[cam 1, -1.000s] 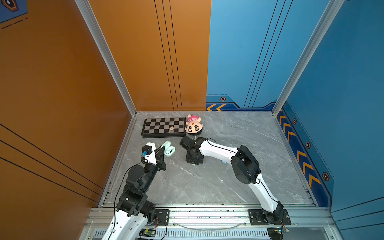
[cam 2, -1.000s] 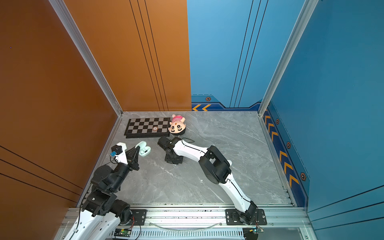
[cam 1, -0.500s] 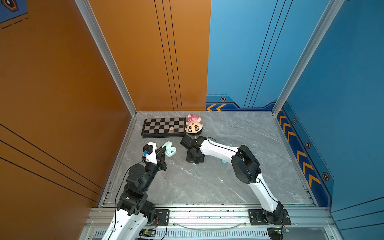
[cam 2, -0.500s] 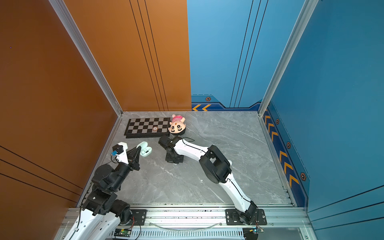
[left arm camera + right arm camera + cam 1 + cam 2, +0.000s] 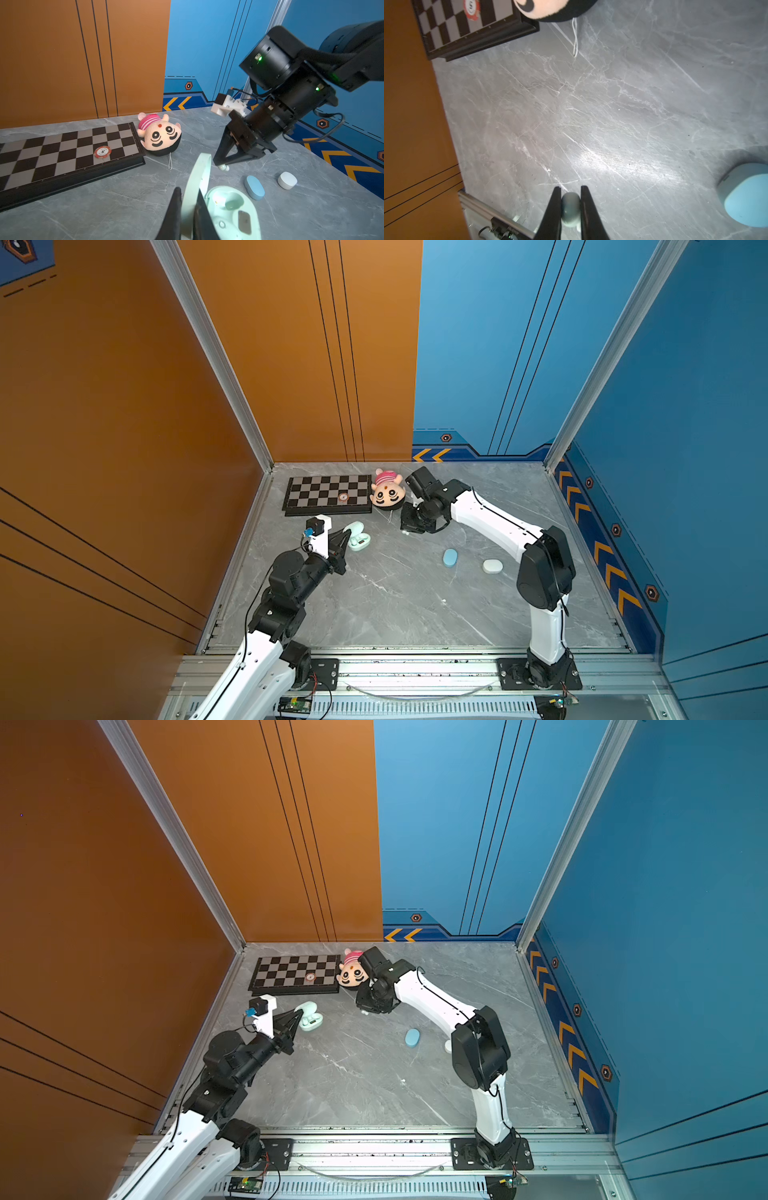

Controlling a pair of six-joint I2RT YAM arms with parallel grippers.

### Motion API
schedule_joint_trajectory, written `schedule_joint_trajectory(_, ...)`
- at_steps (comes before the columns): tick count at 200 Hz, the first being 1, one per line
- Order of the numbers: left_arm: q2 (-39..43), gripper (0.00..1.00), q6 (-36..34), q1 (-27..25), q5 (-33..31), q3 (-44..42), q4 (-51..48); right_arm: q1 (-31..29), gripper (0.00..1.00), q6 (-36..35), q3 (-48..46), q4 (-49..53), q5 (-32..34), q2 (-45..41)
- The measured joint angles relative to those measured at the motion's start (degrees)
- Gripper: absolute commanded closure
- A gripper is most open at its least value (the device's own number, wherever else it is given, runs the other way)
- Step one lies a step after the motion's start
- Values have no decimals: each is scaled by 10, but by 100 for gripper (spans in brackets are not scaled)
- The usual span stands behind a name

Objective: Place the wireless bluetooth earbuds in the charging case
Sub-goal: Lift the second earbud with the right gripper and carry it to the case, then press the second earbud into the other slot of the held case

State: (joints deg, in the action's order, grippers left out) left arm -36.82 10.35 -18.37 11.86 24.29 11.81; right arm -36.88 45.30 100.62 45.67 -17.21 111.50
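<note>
Your pale earbud (image 5: 570, 207) is pinched in the right gripper (image 5: 406, 529), a little below centre in a top view. The open mint charging case (image 5: 360, 541) lies close by to its lower left, its raised lid (image 5: 199, 170) clamped by the left gripper (image 5: 188, 189). You'd carry the bud leftward and slightly down the frame.

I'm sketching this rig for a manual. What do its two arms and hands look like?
The left arm and right arm have white link shells joined by bulky black cylindrical joints, with thin black cables. The left hand and right hand each have two slim black fingers tapering to points. Green lights glow on the right arm's wrist.
</note>
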Motion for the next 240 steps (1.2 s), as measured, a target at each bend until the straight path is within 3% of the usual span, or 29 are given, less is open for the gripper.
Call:
schedule_joint_trajectory(50,-123,100,2,-2,65,8,83,58,95,-44,-64,-50,-119,-86)
schedule_joint_trajectory(100,-214,100,2,-19,111,56,148,65,95,-69,-104,-103,-208,-171)
schedule_joint_trajectory(160,-245,100,0,-54,145,99,188,64,95,-61,-198,-220,-284,-252)
schedule_joint_trajectory(240,-260,100,0,-85,163,131,200,46,95,-66,-214,-273,-324,-264)
